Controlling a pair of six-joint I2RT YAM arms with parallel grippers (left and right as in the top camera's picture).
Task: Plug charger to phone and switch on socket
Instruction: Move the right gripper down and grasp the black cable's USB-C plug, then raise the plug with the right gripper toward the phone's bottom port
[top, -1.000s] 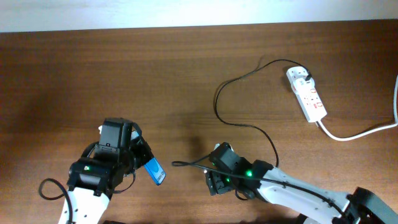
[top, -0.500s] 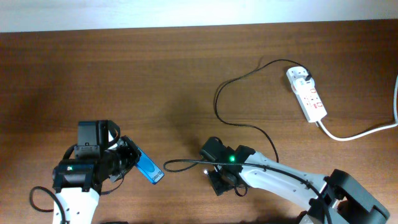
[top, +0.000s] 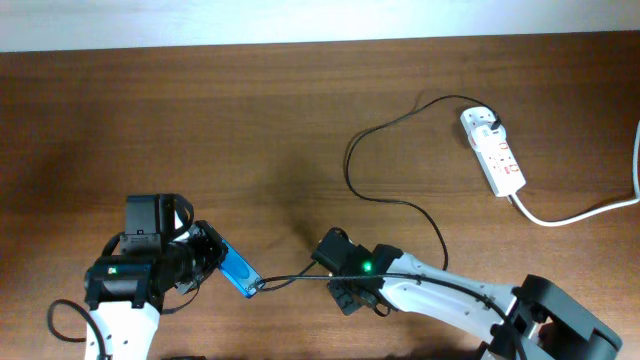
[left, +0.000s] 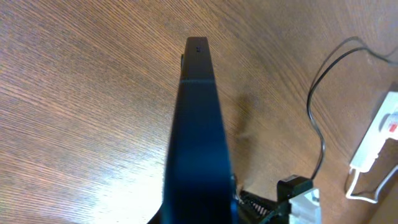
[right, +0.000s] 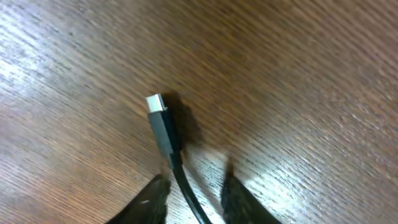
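My left gripper (top: 215, 258) is shut on the phone (top: 240, 272), a slim blue-screened slab held edge-on in the left wrist view (left: 198, 124). The charger's black cable (top: 350, 165) loops from its plug (top: 496, 124) in the white socket (top: 495, 152) down to my right gripper (top: 325, 275). The right wrist view has the cable running between the two fingers of that gripper (right: 194, 190), with a gap on the right side. The connector tip (right: 163, 124) sticks out ahead over the wood. Seen from overhead, the tip is hard to make out at the right gripper's fingers.
A thick white cord (top: 580, 212) leaves the socket toward the right table edge. The socket (left: 379, 134) also shows at the right of the left wrist view. The table's far edge runs along the top of the overhead view.
The right gripper hardly shifted, and its fingers narrowed around the cable. The left arm turned the phone early on, then held still.
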